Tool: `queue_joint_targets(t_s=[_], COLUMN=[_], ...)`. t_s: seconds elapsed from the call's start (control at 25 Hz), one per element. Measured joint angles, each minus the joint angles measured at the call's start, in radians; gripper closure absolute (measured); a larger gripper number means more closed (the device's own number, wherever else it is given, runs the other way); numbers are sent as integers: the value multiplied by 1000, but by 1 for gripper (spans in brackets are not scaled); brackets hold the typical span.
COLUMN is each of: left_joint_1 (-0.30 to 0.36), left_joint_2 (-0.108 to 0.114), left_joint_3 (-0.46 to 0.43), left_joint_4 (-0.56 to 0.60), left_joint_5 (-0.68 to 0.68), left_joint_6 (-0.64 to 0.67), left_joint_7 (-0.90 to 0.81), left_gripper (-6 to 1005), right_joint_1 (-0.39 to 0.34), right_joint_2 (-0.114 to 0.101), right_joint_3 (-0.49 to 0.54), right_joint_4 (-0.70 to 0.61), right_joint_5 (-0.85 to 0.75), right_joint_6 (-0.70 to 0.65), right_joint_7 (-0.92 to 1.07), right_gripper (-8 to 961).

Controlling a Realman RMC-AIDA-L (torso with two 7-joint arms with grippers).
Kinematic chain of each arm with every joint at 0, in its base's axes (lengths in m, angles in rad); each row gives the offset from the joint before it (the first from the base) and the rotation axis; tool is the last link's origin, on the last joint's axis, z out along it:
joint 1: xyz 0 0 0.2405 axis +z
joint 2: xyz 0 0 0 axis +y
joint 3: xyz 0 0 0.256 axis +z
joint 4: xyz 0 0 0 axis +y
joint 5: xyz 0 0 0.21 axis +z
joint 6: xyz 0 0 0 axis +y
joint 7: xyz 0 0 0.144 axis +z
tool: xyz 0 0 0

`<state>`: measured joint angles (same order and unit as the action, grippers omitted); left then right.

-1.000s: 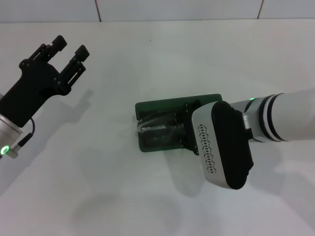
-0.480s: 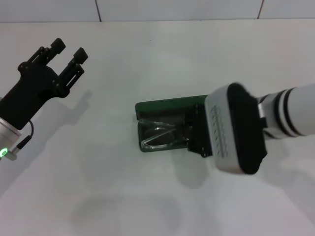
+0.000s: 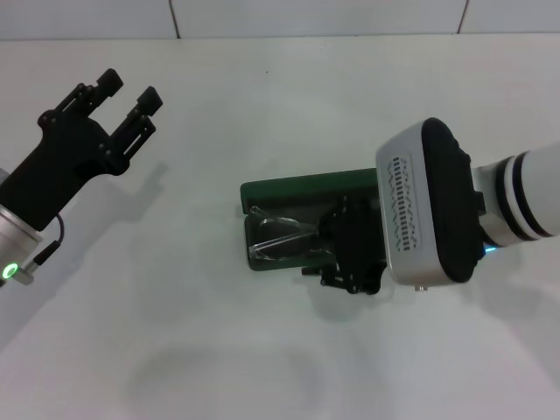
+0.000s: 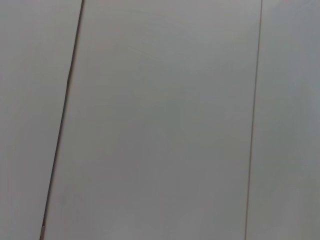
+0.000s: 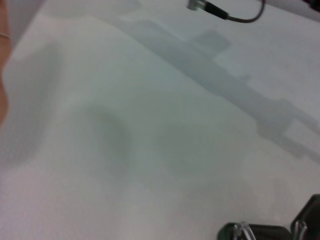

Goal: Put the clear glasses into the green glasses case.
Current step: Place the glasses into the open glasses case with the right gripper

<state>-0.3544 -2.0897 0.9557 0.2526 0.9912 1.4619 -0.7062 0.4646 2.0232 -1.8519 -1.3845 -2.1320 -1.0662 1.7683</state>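
Lying seemingly just beside right gripper (image 3: 325,262) fingers: clear glasses (image 3: 282,240).

Left gripper (image 3: 122,94) is matte black with a thin black cable and green light at its wrist. Right arm (image 3: 525,197) is white, black-banded, carrying a white-and-black perforated housing (image 3: 424,214).

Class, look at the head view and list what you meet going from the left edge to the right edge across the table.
Left claw raised over the table → clear glasses lying in the open green glasses case → right claw at the case's right end.
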Motion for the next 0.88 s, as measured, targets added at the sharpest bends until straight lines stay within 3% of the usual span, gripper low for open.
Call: queue_joint_targets(t_s=[0.4,0.88], left_joint_1=[-2,3], left_joint_2=[-1,-1], left_joint_3=[0,0], left_joint_4=[-1,-1], left_joint_5=[21,21], left_joint_6=[0,0], left_joint_7=[-3,-4], left_gripper=[395,395], right_joint_1=[91,35], right_joint_2=[2,-3], right_joint_3=[78,115], right_joint_4=[181,87], right_joint_5=[33,36], right_joint_6=[38,-17], right_joint_7=[63,61], right_gripper=[647,639])
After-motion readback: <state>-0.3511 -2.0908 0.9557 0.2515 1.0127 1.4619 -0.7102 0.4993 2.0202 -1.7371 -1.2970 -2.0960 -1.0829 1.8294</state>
